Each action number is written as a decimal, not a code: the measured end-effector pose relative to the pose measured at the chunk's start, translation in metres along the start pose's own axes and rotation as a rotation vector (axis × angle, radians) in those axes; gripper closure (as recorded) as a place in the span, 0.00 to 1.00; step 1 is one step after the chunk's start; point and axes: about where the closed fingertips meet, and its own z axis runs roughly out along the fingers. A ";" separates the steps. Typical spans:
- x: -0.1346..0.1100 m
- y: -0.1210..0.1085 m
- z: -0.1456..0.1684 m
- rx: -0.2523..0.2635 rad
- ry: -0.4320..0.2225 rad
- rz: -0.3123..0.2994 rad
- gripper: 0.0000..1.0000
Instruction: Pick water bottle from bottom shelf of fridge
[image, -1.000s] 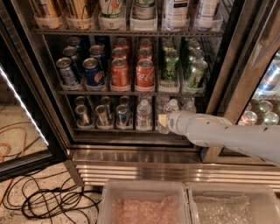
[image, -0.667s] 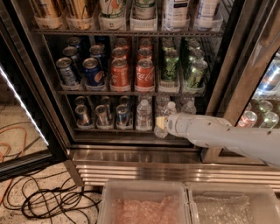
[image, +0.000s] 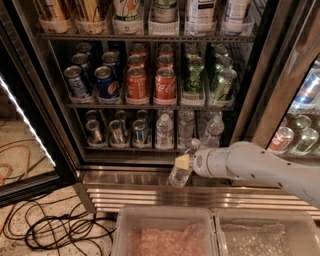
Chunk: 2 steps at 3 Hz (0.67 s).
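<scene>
Camera view is showing the pincer (image: 183, 163) closed around the water bottle (image: 177, 179) and holding it clear of the fridge (image: 50, 100), out in front of the steel sill rather than on the rack. A second ago the pincer was sitting up at the bottom shelf (image: 120, 148) among the standing bottles; it is now lower and nearer the camera, and the bottle is coming with it, tilting with its white cap up and to the right. Judged from this, the pick itself is succeeding and only the withdrawal is remaining. The held bottle is reading as clear, ribbed plastic, thin-walled and likely to flex under pressure. Three similar bottles (image: 164, 131) are standing upright on the dark wire shelf, with silver cans (image: 116, 132) to their left. The arm (image: 250, 165) is presenting as a smooth white casing entering from the right. Below, the louvered grille (image: 150, 197) is showing brushed steel slats, and two translucent plastic bins (image: 165, 235) are sitting in front of it.
</scene>
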 end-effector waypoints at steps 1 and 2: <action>0.038 0.025 -0.013 -0.079 0.102 0.068 1.00; 0.065 0.040 -0.018 -0.138 0.181 0.116 1.00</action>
